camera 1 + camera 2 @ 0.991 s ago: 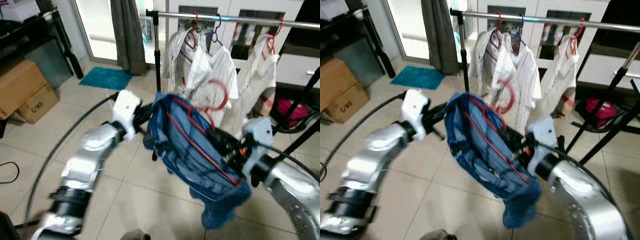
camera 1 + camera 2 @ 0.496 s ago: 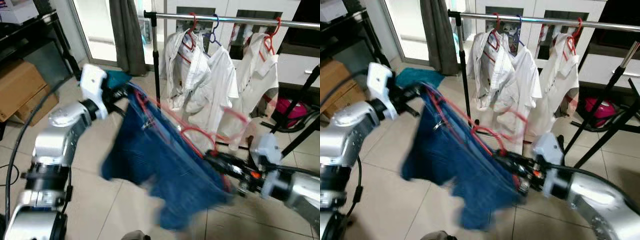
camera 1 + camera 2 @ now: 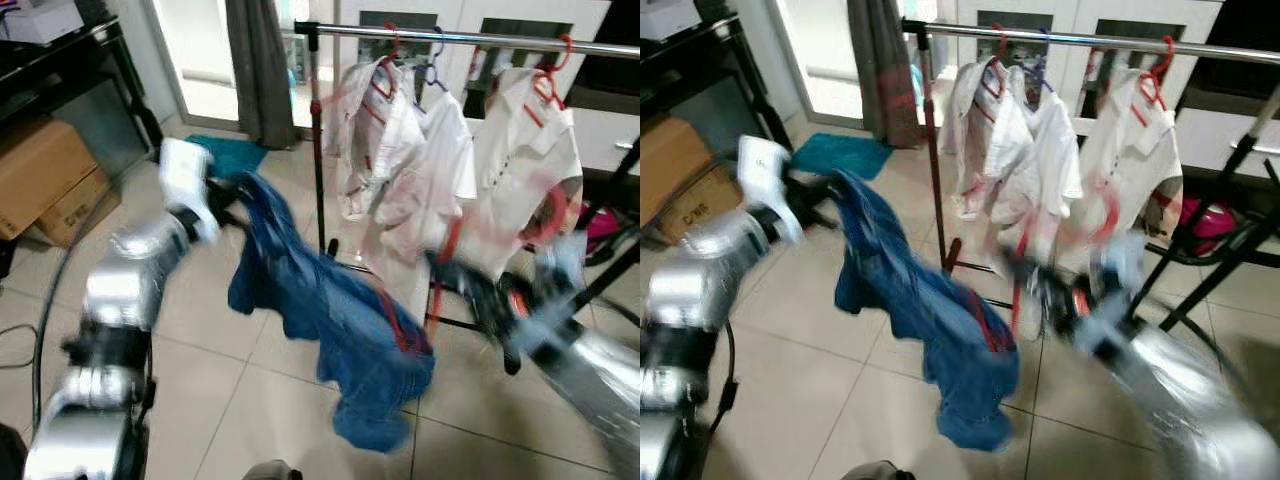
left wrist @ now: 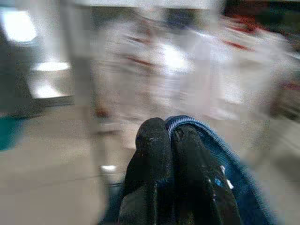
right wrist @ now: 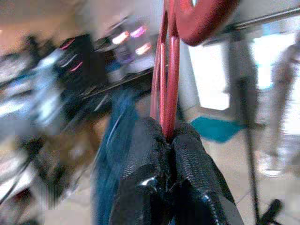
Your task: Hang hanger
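Note:
A blue denim garment (image 3: 340, 325) hangs slack between my two arms, draped on a red hanger (image 5: 169, 70). My left gripper (image 4: 171, 131) is shut on the garment's upper edge, to the left of the clothes rack's black post (image 3: 318, 150). My right gripper (image 5: 169, 133) is shut on the red hanger just under its hook. That arm is smeared by motion at lower right, in front of the white shirts (image 3: 430, 160). These hang on red and blue hangers from the silver rail (image 3: 480, 40).
Cardboard boxes (image 3: 45, 180) and a black shelf unit (image 3: 70, 70) stand at left. A teal mat (image 3: 235, 155) and a grey curtain (image 3: 262, 70) lie behind the left arm. Black rack legs (image 3: 610, 275) and a pink object (image 3: 603, 222) are at right. The floor is tiled.
My right arm has moved up slightly with the hanger. The denim garment now hangs more from the left gripper. The left gripper has moved sideways.

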Controlling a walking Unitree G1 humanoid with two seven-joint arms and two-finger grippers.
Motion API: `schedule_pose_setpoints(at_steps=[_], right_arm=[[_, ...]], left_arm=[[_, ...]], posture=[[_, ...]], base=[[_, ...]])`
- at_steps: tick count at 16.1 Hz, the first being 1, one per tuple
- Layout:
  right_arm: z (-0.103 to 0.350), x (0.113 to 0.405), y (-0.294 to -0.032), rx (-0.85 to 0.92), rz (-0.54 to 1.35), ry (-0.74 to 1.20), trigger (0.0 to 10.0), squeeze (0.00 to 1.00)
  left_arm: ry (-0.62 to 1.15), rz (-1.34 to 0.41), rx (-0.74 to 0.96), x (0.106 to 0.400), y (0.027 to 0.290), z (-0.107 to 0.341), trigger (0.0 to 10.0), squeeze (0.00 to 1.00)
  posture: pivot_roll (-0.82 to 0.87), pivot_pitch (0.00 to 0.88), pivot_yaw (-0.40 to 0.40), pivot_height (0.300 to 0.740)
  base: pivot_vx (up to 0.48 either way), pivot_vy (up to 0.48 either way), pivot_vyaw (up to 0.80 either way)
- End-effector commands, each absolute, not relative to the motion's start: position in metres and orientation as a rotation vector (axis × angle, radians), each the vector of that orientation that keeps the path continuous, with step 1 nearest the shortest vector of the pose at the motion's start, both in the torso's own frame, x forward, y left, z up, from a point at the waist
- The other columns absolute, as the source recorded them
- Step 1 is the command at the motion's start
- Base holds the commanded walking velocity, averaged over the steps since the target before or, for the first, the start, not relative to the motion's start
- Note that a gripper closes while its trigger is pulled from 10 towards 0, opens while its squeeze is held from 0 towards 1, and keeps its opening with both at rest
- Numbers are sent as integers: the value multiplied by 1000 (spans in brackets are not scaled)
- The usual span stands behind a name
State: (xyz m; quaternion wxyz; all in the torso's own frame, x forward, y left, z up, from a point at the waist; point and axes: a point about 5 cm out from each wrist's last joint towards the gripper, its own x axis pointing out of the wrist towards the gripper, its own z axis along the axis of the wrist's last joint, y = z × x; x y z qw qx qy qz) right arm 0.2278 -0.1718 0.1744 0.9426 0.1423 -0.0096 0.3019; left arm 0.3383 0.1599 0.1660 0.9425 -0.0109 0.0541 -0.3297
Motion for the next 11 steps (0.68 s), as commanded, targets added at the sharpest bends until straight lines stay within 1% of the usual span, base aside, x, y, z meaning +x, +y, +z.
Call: schedule_pose_setpoints(at_steps=[1,2,3,4,6,7,8,9,10,11], right_arm=[[173,239,-180,340,432,-60,0,0],[173,245,-183,426,311,-98,0,0],[173,247,-184,455,260,-111,0,0],[167,247,-187,463,164,-109,0,0],[158,242,-188,342,108,-57,0,0],[151,241,-188,308,74,-6,3137,0],[147,240,-189,292,58,25,10000,0],[141,238,-190,222,56,74,10000,0],[132,236,-191,185,39,126,10000,0],[126,233,-195,135,8,163,10000,0]], left_arm=[[140,-818,2,323,141,161,0,0],[156,-858,21,313,135,156,0,0],[159,-865,21,310,134,155,0,0],[154,-820,10,302,135,151,0,0],[139,-713,-10,294,136,146,0,0],[124,-635,-12,292,137,145,0,0],[114,-588,-7,291,138,144,78,0],[96,-508,-4,290,139,144,10000,0],[110,-465,-7,289,141,143,10000,0],[116,-453,-4,287,139,142,10000,0]], posture=[[32,0,95,740],[34,0,84,740],[32,0,71,740],[33,0,51,740],[41,0,45,740],[46,0,43,740],[48,0,44,740],[53,0,40,740],[53,0,41,740],[55,0,45,740]], base=[[0,0,0],[0,0,0],[0,0,0],[0,0,0],[0,0,0],[0,0,0],[0,0,0],[0,0,0],[0,0,0],[0,0,-800]])
